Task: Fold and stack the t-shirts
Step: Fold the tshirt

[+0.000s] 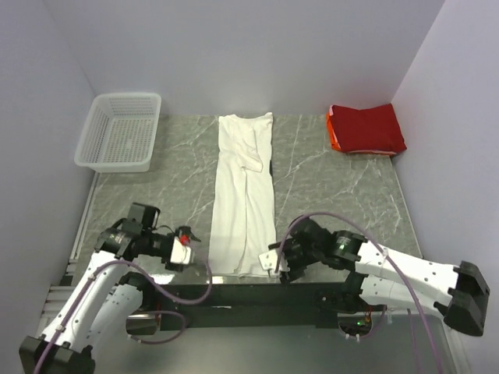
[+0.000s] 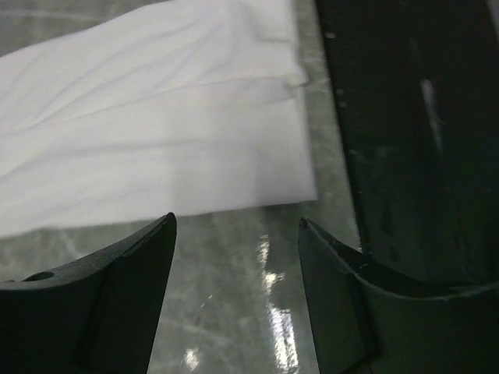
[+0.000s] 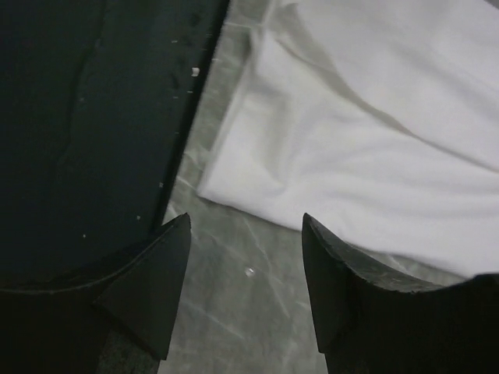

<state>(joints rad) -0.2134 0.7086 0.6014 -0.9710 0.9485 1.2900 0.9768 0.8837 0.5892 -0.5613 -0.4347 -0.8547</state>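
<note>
White t-shirt [image 1: 243, 195]: folded lengthwise into a long narrow strip, laid flat down the middle of the marble table [image 1: 327, 195], collar end far, hem at the near edge. Red t-shirt [image 1: 365, 128]: folded compact, far right corner, well apart from the white one. Left gripper [image 2: 238, 222]: just beside the hem's left corner, jaws spread, holding nothing. Right gripper [image 3: 245, 218]: by the hem's right corner, jaws likewise apart and empty. White mesh basket [image 1: 118, 131]: far left corner.
</note>
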